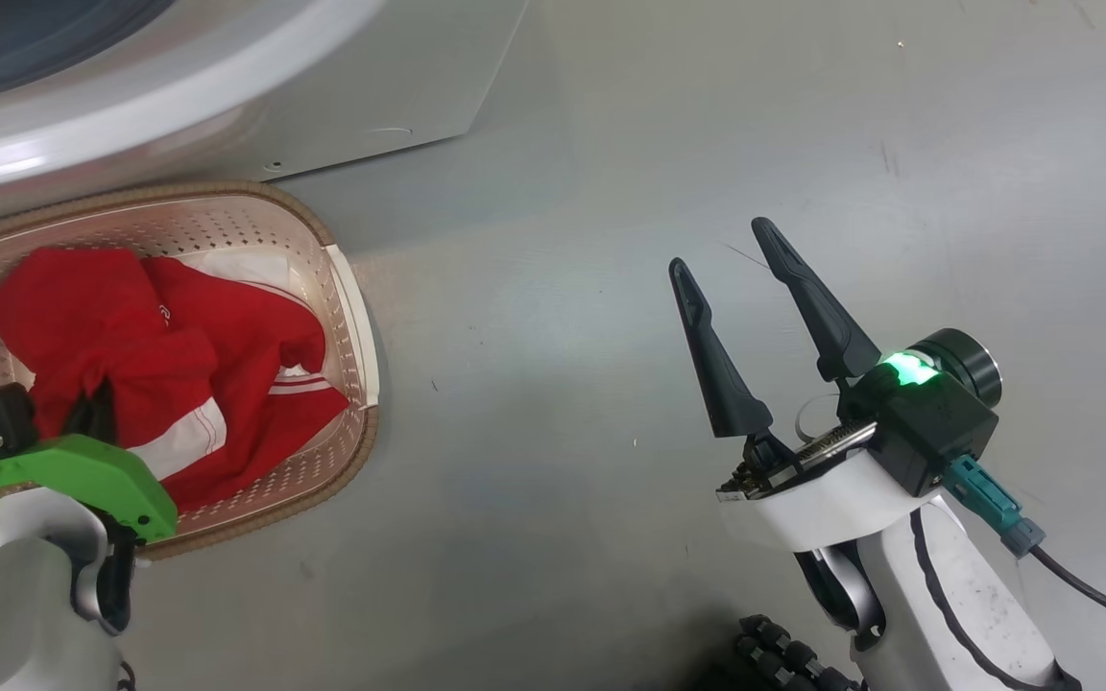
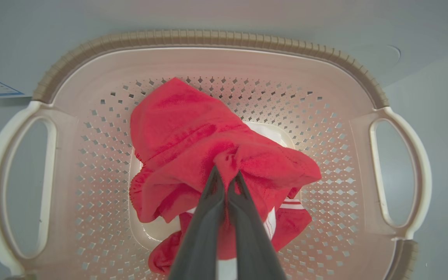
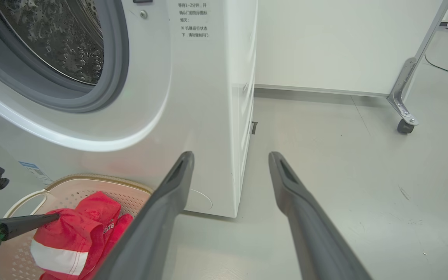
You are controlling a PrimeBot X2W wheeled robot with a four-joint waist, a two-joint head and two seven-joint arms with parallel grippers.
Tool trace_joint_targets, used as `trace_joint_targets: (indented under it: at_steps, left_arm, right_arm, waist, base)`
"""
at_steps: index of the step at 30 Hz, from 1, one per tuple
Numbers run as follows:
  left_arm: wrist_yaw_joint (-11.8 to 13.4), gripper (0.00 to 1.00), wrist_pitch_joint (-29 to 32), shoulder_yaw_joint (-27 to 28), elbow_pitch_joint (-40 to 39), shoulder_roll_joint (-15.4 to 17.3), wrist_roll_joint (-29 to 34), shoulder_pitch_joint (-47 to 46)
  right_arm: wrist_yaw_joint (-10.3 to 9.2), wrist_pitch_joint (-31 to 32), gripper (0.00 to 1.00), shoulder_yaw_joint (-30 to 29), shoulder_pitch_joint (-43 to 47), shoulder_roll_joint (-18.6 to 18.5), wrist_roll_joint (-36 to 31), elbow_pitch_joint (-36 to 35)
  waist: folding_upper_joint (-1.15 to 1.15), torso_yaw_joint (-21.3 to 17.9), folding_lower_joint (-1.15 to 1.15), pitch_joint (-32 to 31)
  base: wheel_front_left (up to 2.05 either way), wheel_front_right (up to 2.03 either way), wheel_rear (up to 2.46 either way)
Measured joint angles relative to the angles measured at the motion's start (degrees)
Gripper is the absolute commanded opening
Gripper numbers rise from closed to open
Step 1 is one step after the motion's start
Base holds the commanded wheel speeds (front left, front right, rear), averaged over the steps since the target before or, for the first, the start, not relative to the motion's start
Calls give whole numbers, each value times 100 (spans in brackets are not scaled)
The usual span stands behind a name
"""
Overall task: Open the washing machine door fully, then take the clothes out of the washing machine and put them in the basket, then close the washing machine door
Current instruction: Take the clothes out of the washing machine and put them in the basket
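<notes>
Clothes (image 2: pixel 185 124), bright red and soft-napped with white stripes and panels, lie heaped in the bottom of the basket (image 2: pixel 208 39). One bunched fold is pinched between the clenched fingers of the left gripper (image 2: pixel 226 177), which slants down into the heap.

To my eye the risk lies in the letting go. Cloth this limp and fuzzy could cling to a finger when the jaws part and ride up with the arm. That would trail a garment over the rim or tug the light basket askew.

That basket is cream plastic, a rounded rectangle with walls pierced by small diamond holes, a brown woven-look rim and a loop handle at each side. It sits on the floor just beside the front of the washing machine (image 3: pixel 200 97), a glossy white box whose grey rubber gasket (image 3: pixel 111 74) rings a dimpled steel drum (image 3: pixel 60 39).

Well apart, the right gripper (image 1: pixel 724 248) hangs over bare grey floor (image 1: pixel 611 144), its long, tapered dark fingers spread wide and holding nothing.
</notes>
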Motion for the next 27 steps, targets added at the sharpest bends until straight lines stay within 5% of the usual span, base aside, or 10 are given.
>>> trace_joint_targets:
  at_steps: [4,6,7,8,9,27]
  left_arm:
    - [-45,0,7,1,163,1,0,-150]
    - [-55,13,-15,13,235,-2,-7,-214]
    - [-77,33,-41,30,261,-9,-37,-238]
    - [-96,89,-80,37,308,-19,-62,-266]
    - [-100,100,-112,37,363,-33,-60,-288]
    - [-193,100,-1027,-110,393,-220,231,-397]
  right_arm:
    - [-2,0,100,0,-34,9,7,23]
    - [-3,0,100,1,-74,11,27,26]
    - [-10,0,100,1,-85,11,49,26]
    - [-29,0,100,0,-91,12,60,34]
    - [-49,0,100,0,-99,12,62,52]
    - [-49,0,100,-143,-135,11,65,411]
  waist:
    - [0,5,0,10]
    - [0,16,0,7]
    - [0,23,0,4]
    - [0,31,0,-4]
    - [0,41,0,-17]
    - [0,391,0,-586]
  base:
    - [0,0,0]
    - [0,0,0]
    - [0,0,0]
    - [0,0,0]
    - [0,0,0]
    - [0,0,0]
